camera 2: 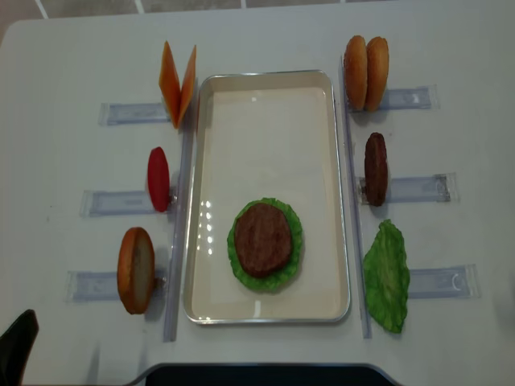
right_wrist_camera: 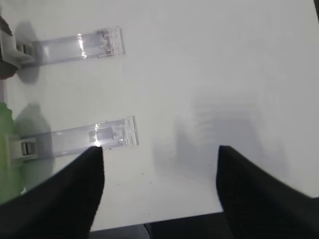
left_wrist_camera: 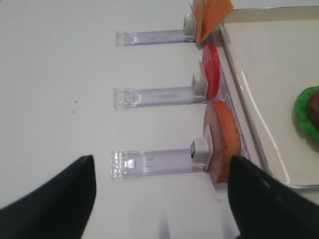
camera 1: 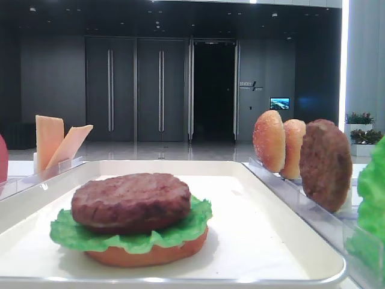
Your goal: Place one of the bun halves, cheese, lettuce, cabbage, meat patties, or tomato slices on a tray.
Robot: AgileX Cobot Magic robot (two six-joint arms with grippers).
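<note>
The left gripper [left_wrist_camera: 162,199] hangs low over the white tabletop with its two dark fingers [left_wrist_camera: 55,199] spread wide apart and nothing held between them. The right gripper [right_wrist_camera: 159,194] is posed much the same way, but with its dark fingers [right_wrist_camera: 264,194] only partly open and empty. In the overhead view only a dark corner of the left arm [camera 2: 18,334] shows at the bottom left edge.

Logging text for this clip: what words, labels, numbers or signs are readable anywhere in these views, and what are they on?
No text can be read.
Small wall sign beside the dark doorway: some marks, too small and blurred to read.
Small lit blue screen on the far wall: shows an image, no legible words.
Large white rectangular tray, food pieces and clear plastic holder strips: no lettering visible.
</note>
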